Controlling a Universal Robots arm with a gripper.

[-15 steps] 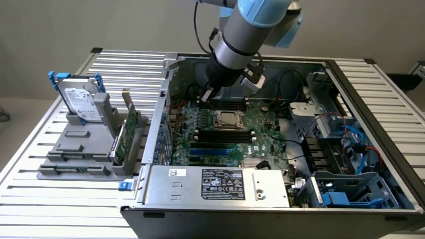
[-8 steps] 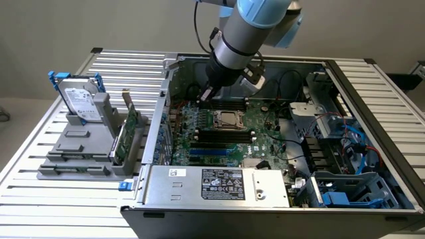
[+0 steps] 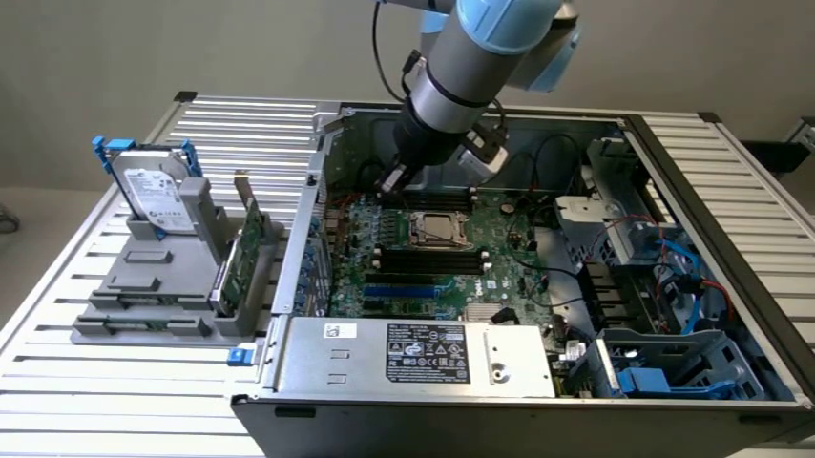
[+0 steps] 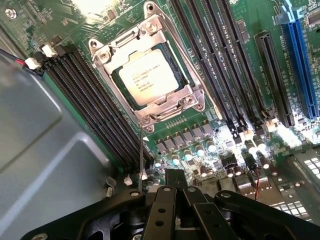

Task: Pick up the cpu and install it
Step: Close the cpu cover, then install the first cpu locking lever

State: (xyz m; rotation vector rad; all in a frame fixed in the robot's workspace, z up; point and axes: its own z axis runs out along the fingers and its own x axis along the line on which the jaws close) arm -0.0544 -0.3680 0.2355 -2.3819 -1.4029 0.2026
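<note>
The cpu (image 3: pixel 437 229) lies flat inside the metal socket frame (image 3: pixel 437 216) on the green motherboard, its silver top facing up. In the wrist view the cpu (image 4: pixel 148 77) shows printed text and sits square within the socket frame (image 4: pixel 192 95). My gripper (image 3: pixel 397 183) hangs above the board just beyond the socket's far corner, on the exterior view's left of it. The black fingers (image 4: pixel 172 192) are pressed together, shut, with nothing between them, a short way off the cpu.
Black memory slots (image 4: pixel 220 65) flank the socket on both sides, with a blue slot (image 4: pixel 300 60) beyond. A grey metal panel (image 4: pixel 45 150) lies close beside the gripper. Outside the case, a grey holder (image 3: pixel 153 286) carries a hard drive (image 3: pixel 156 196) and a green card (image 3: pixel 242 258).
</note>
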